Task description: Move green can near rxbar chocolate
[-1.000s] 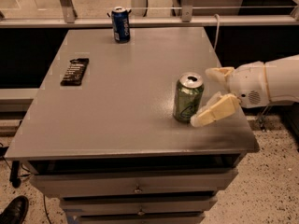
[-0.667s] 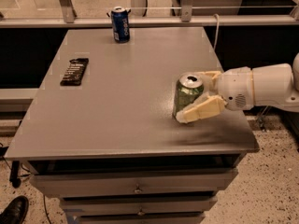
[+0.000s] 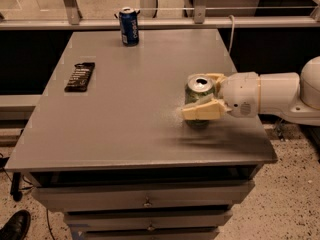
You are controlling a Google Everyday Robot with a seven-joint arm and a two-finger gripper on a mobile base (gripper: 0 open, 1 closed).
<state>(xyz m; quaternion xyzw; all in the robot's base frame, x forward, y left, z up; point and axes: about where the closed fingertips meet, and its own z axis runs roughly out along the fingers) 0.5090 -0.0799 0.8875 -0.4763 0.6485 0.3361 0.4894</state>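
Green can point(image 3: 194, 95) between the closing gripper point(image 3: 200, 97) fingers at the right of the table point(image 3: 125, 134), chocolate bar point(image 3: 80, 76) well apart to the left.

The can was seen upright near the right front edge, silver top opened, pale markings on its green side. It was bracketed by the gripper, reached in from the right: one finger was laid across its near side and the other set against its far side, but it was judged not yet clamped. The dark, flat bar was found across the table to the left and a little farther back, its long axis run roughly front to back. A leftward carry was judged needed. A blue can point(image 3: 129, 26) was left at the far edge.
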